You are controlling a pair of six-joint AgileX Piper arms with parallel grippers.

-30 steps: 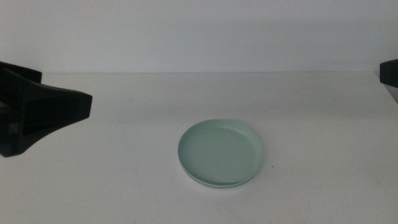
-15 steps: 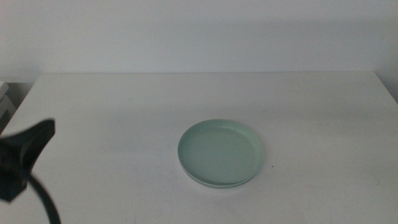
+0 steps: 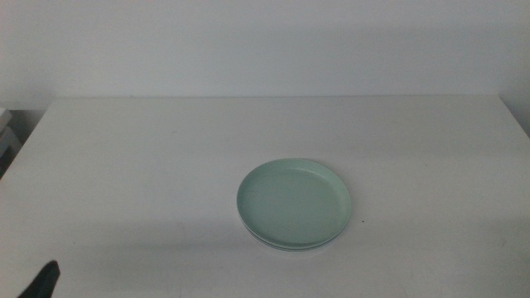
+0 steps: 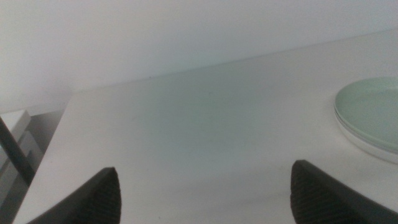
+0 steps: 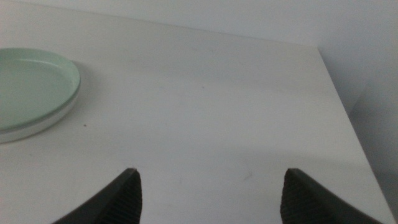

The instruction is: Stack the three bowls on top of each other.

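A pale mint green bowl (image 3: 294,203) tops what looks like a white one, on a white table (image 3: 149,157).

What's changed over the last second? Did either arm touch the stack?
The left arm pulled back out of the middle view; only the left gripper shows as a dark tip at the bottom-left corner, open and empty in its wrist view. The right gripper left the right edge too, open, empty. The pale mint green round dish topping the stack on the white table did not move.
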